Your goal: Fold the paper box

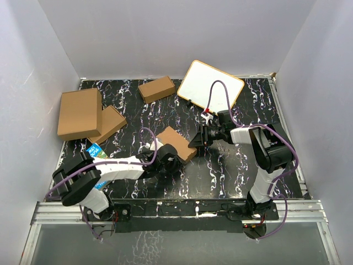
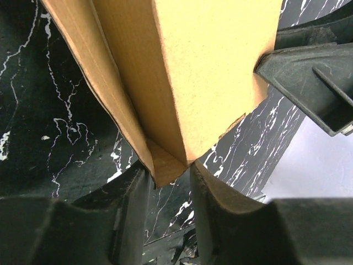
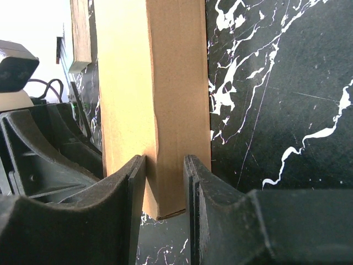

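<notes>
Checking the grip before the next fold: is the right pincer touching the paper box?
Touching. The right wrist view shows an edge of the paper box wedged inside the right pincer, both fingers against the cardboard, no gap.

1. The box (image 1: 175,142) is plain brown corrugated cardboard with no print, folded into a small flat block.
2. It sits at mid-tabletop (image 1: 220,176), turned diagonally.
3. At one corner, layered panels meet in a slightly open seam.
</notes>
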`<action>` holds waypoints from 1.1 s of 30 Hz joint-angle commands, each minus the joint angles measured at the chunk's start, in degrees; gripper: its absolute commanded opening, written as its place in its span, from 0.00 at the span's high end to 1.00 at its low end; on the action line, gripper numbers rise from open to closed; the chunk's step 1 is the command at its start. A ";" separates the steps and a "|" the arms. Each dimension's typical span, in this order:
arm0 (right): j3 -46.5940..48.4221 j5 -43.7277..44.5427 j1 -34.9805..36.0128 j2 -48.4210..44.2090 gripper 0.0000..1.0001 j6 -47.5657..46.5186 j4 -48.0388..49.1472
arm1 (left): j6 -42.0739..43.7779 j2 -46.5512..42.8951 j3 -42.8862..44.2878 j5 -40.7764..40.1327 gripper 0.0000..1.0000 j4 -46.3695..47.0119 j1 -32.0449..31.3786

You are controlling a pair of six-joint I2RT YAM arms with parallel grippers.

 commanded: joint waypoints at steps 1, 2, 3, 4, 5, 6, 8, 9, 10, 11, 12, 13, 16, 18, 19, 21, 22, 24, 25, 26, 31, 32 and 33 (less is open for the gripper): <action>0.52 2.73 0.83 -0.02 0.65 -2.68 -2.81 | 3.61 -3.12 0.73 0.13 0.53 -1.78 1.64; 0.56 2.72 0.79 -0.07 0.65 -2.73 -2.87 | 4.38 -3.79 0.61 1.03 0.41 -2.30 1.66; 0.61 2.70 0.85 -0.11 0.64 -2.75 -2.89 | 5.29 -4.77 0.47 1.75 0.33 -3.17 1.64; 0.65 2.63 0.86 -0.12 0.64 -2.76 -2.89 | 6.14 -5.95 0.35 2.38 0.26 -4.31 1.66; 0.66 2.60 0.84 -0.12 0.64 -2.87 -2.87 | 7.02 -6.84 0.19 2.77 0.21 -5.43 1.66; 0.66 2.60 0.86 -0.04 0.64 -2.88 -2.81 | 7.98 -9.09 -0.11 2.74 0.17 -6.61 1.63; 0.74 2.53 0.83 0.14 0.64 -2.98 -2.80 | 11.40 -12.85 -1.18 2.42 0.14 -8.43 1.96; 0.75 2.57 0.85 0.21 0.64 -2.95 -2.80 | 13.47 -14.63 -1.63 2.44 0.13 -9.12 2.58; 0.75 2.64 0.82 0.19 0.63 -2.98 -2.80 | 15.44 -16.53 -2.17 2.95 0.12 -9.70 3.87; 0.75 2.60 0.86 0.23 0.63 -3.04 -2.80 | 17.83 -18.19 -2.97 4.67 0.12 -9.58 6.50; 0.77 2.62 0.86 0.23 0.63 -3.13 -2.80 | 20.09 -19.55 -4.05 7.59 0.11 -8.67 9.55; 0.77 2.68 0.86 0.24 0.63 -3.17 -2.80 | 22.39 -20.60 -5.10 11.26 0.11 -7.29 13.76; 0.78 2.84 0.85 0.24 0.63 -3.32 -2.89 | 27.99 -19.37 -5.01 20.83 0.11 -7.01 24.28; 0.83 3.01 0.83 0.24 0.63 -3.41 -2.96 | 31.60 -16.40 -2.74 24.89 0.11 -9.60 28.28; 0.82 3.00 0.81 0.24 0.63 -3.47 -2.98 | 33.49 -15.09 -1.67 25.65 0.11 -10.51 29.54; 0.92 2.91 0.84 0.24 0.63 -3.46 -3.00 | 36.02 -13.13 -0.78 26.60 0.10 -10.16 32.44; 1.00 2.84 0.86 0.24 0.63 -3.51 -2.99 | 36.46 -12.21 -1.29 27.32 0.10 -8.05 33.86; 0.97 2.78 0.82 0.33 0.63 -3.44 -2.99 | 36.32 -10.03 -2.47 29.56 0.10 -1.98 37.15; 0.93 2.77 0.83 0.41 0.63 -3.46 -2.99 | 36.34 -8.56 -2.27 30.35 0.10 -0.75 37.65; 0.92 2.77 0.81 0.41 0.63 -3.44 -2.98 | 36.76 -7.60 -1.47 30.66 0.10 0.68 38.20; 1.09 2.66 0.85 0.96 0.63 -3.51 -2.98 | 35.48 -2.28 0.01 31.20 0.12 5.86 38.40; 1.10 2.60 0.84 1.11 0.63 -3.48 -3.00 | 35.39 -1.38 0.22 31.25 0.14 5.87 38.46; 1.17 2.62 0.86 1.22 0.63 -3.49 -3.10 | 35.26 -0.64 0.21 31.22 0.15 6.18 38.46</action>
